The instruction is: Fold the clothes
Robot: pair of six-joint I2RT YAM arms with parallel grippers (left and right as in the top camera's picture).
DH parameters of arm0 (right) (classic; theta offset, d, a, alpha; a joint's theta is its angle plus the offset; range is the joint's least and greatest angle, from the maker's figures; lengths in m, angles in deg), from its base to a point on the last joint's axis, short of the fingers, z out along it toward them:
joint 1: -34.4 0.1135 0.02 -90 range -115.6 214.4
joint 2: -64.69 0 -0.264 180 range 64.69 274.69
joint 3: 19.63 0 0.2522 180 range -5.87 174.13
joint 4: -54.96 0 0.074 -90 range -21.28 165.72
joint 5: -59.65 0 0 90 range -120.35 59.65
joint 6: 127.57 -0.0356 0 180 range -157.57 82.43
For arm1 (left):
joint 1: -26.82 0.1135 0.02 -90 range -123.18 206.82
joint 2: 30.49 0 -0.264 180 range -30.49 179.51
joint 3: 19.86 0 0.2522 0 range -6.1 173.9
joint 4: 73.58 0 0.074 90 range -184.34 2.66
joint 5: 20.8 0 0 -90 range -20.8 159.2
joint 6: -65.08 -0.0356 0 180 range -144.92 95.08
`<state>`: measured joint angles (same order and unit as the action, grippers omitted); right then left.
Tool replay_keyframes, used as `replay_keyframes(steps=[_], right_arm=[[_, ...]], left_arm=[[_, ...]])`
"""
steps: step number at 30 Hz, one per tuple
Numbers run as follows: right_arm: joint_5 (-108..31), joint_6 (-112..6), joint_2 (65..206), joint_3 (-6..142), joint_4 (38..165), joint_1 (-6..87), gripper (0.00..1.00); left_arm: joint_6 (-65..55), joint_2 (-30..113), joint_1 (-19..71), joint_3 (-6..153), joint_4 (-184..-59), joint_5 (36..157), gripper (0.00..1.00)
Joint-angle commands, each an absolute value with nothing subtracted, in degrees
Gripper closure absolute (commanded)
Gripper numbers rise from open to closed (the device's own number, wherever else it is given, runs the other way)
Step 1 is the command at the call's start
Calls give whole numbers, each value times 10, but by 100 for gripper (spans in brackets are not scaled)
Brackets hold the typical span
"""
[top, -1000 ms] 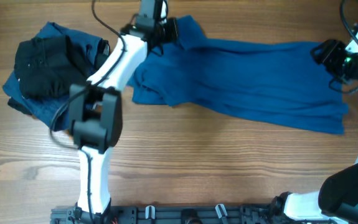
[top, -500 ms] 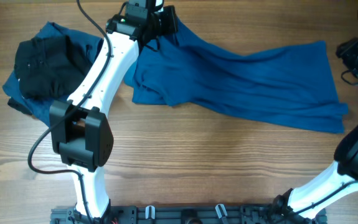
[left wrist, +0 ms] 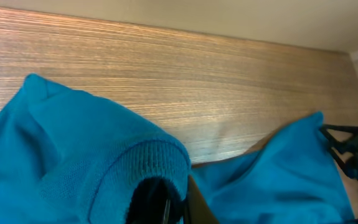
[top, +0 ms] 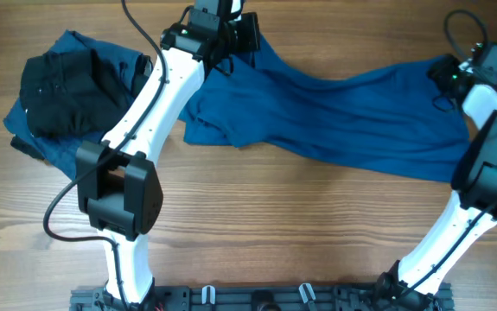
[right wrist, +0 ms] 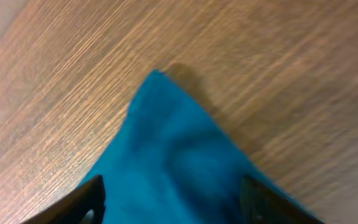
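A large medium-blue polo shirt [top: 334, 121] is spread across the upper middle of the wooden table [top: 274, 225]. Its upper-left edge is clenched by the left gripper [top: 231, 36]. At the upper-right corner, the right gripper [top: 452, 72] is held with fingers spread.

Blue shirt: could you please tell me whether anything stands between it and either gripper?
Nothing visible does. The left gripper holds the blue shirt by a sleeve, and the right gripper straddles a corner, fingers open. The pile of dark clothes lies apart, off to the side.
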<state>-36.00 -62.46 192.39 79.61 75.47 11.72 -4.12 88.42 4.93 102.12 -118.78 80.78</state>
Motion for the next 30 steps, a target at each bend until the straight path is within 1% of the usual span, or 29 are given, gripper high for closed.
replay_keyframes(steps=[1,2,5,6,7,8,9,15,17,20,23,24,25,26,28,29,30], right_arm=[[-287,-611,1960,806,757,139,40],[-284,-611,1967,806,762,139,44],[-273,-611,1977,806,787,138,62],[-273,-611,1977,806,790,138,72],[-273,-611,1975,808,798,136,78],[-281,-618,1972,821,823,131,88],[-310,-617,1966,835,843,123,96],[-454,-614,1890,887,914,68,96],[-455,-613,1869,887,924,59,96],[-454,-573,1831,887,937,56,96],[-455,-573,1820,887,940,56,96],[-455,-573,1823,886,937,57,85],[-454,-573,1830,885,930,60,57],[-455,-574,1839,885,922,64,38],[-452,-588,1867,885,894,75,19],[-449,-594,1882,885,877,81,15],[-431,-607,1900,885,862,89,15]], left_arm=[[-52,870,45,1028,-1194,800,96],[-52,870,45,1028,-1198,800,96],[-53,870,45,1028,-1207,800,96],[-53,870,45,1028,-1209,800,96],[-53,870,45,1028,-1209,800,96],[-53,870,45,1028,-1209,800,96],[-53,870,45,1028,-1209,800,96],[-80,870,46,1028,-1215,797,96],[-82,870,46,1028,-1217,796,96],[-83,870,46,1028,-1217,796,96],[-83,870,46,1028,-1217,796,96],[-83,870,46,1028,-1217,796,96],[-83,870,46,1028,-1217,796,96],[-83,870,46,1028,-1217,796,96],[-82,870,45,1028,-1217,796,96],[-82,870,45,1028,-1217,796,96],[-82,870,45,1028,-1218,796,96]])
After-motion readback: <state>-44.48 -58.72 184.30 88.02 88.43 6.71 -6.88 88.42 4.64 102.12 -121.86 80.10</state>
